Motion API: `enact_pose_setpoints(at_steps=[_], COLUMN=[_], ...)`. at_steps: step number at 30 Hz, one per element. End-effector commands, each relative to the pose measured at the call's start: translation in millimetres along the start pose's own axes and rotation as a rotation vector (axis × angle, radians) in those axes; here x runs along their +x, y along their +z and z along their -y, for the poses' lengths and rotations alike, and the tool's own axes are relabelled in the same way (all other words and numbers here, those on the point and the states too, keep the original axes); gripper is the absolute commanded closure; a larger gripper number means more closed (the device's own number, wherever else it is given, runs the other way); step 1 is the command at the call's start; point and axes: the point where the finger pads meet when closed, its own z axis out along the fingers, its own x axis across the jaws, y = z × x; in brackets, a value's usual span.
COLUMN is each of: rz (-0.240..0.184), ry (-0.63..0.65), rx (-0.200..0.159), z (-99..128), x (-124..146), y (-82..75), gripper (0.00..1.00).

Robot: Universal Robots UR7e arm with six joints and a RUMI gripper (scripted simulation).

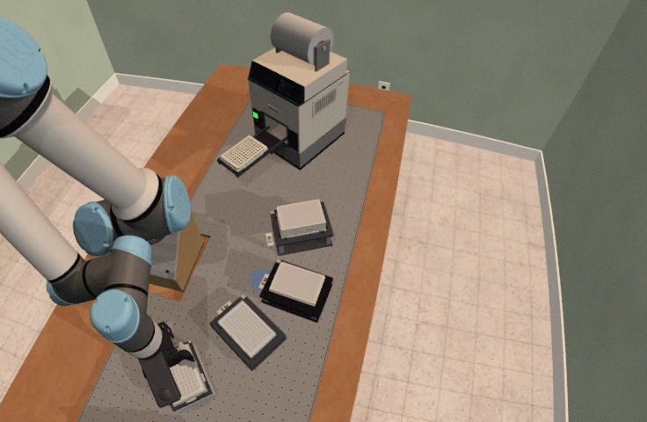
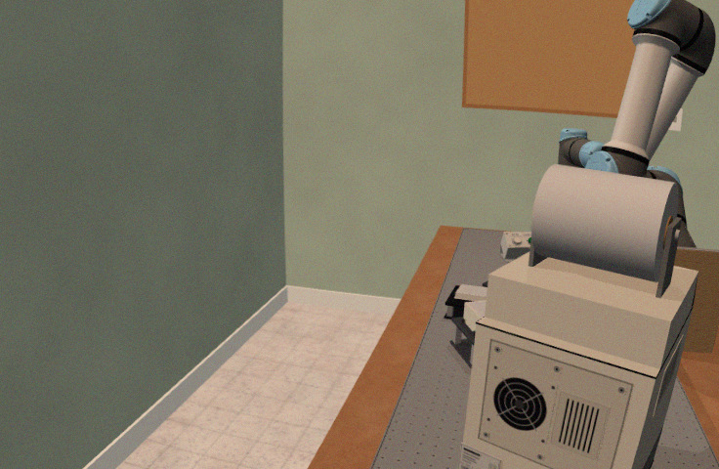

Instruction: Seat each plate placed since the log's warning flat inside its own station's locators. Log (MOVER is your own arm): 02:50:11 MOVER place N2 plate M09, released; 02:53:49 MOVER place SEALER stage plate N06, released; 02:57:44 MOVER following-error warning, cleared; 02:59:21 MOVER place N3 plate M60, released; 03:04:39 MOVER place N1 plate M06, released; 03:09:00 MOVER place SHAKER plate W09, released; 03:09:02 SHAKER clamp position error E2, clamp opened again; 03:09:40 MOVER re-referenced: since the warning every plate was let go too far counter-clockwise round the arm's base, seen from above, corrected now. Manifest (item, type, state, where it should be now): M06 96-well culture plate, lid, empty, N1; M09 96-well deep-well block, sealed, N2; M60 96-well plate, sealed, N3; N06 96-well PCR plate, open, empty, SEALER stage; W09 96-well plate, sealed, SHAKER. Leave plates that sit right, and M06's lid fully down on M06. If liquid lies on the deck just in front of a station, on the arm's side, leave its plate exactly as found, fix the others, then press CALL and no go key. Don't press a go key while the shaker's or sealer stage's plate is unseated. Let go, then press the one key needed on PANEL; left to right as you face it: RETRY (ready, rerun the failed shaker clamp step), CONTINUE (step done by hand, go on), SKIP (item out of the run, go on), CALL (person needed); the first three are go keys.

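Top view: the dark, angular tool (image 1: 181, 359) pinches a flat rectangular white plate (image 1: 189, 379) gridded with wells.

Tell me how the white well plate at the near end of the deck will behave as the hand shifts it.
The well plate looks like a stiff flat slab, so it probably moves as one piece without flexing. The hand is shut across its end only, so it may pivot or tilt. Low and wide, it seems unlikely to tip over or roll.

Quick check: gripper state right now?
Gripper: closed on the white well plate at the shaker station, near end of the deck.
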Motion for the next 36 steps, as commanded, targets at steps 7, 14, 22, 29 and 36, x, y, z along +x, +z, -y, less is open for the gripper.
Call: enact_pose_setpoints(at_steps=[7, 14, 22, 29, 36], rz=[0.000, 0.000, 0.000, 0.000, 0.000], ry=[0.000, 0.000, 0.000, 0.000, 0.000], rx=[0.001, 0.001, 0.001, 0.001, 0.001], z=[0.3, 0.3, 0.3, 0.3, 0.3], x=[0.1, 0.1, 0.1, 0.1, 0.1], y=[-0.2, -0.2, -0.2, -0.2, -0.2], gripper=[1.00, 1.00, 1.00, 0.18, 0.18])
